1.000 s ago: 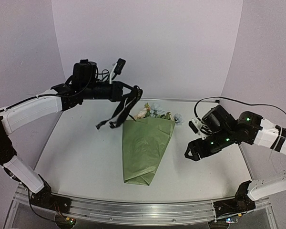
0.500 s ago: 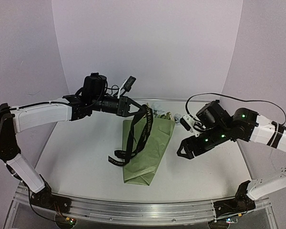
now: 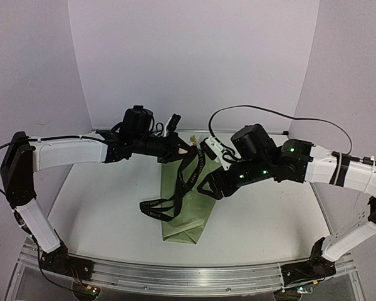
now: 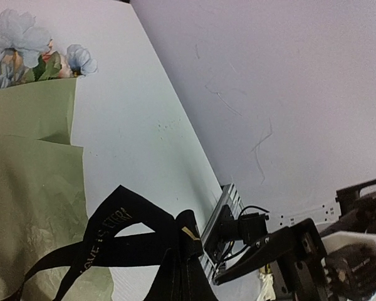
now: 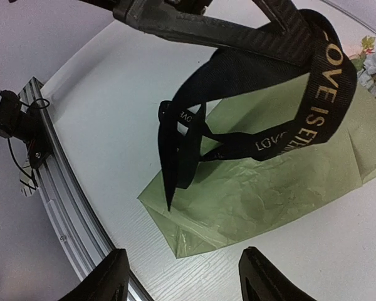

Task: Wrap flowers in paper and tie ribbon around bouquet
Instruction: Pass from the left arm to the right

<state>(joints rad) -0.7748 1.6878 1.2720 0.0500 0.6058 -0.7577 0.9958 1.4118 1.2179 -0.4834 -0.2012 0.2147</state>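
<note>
Ribbon [image 5: 329, 94], limp slippery satin, is held clamped in left jaws, looped below them; its hanging tail is best taken between parted right jaws.

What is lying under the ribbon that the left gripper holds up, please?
The bouquet lies beneath the ribbon's dangling loops, olive paper outward. Blooms show at its wide end; the paper covers any stems.

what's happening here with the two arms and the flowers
The left hand is pinching a black ribbon and dangling its loops above a wrapped bouquet, which lies flat on the table. The right hand hovers open just beside the hanging ribbon, holding nothing. The ribbon is not yet tied around the bouquet.
</note>
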